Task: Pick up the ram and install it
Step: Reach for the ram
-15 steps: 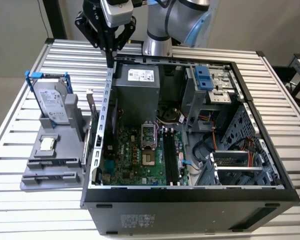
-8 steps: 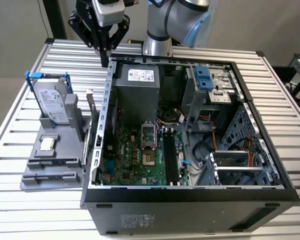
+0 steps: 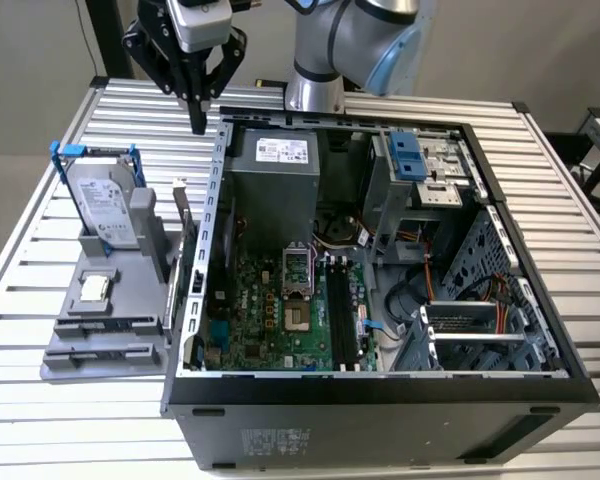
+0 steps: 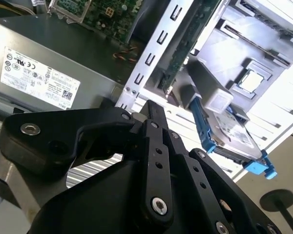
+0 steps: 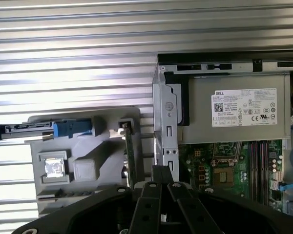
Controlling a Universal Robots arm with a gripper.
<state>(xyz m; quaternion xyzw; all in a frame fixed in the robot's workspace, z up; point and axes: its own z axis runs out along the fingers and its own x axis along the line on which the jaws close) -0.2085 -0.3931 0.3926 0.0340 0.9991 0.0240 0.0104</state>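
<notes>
Up over the back corner of the PC case [image 3: 380,425], on the exterior view's left, hangs the claw [image 3: 197,124]. Its two black fingers are pressed together into one tip, w/ nothing between them. The tip points straight down at the metal slat table [image 3: 40,420], just outside the case wall. A big gray arm [image 3: 350,40] w/ a blue cap bends in from behind the case.

Below the claw, right beside the case's outer wall, sits a gray holder [image 3: 110,345]. The ram [image 5: 128,156] is in one of the long low slots at the holder's front end. It stands on its thin edge. It is long, flat & dark. The claw is up above it & apart from it.

At the back end, a silver hard drive [image 3: 105,205] in a blue frame leans upright in the same holder. It has a white sticker, but the print is too small to read. A small square silver chip [image 3: 95,288] lies flat in a pocket near it.

Inside the case is a gray power box [image 3: 270,195]. On it is a white sticker [image 5: 245,107] w/ black print, a bar code & small round marks. Next to the box lies a green board [image 3: 265,315] w/ long black slots [image 3: 345,320].
</notes>
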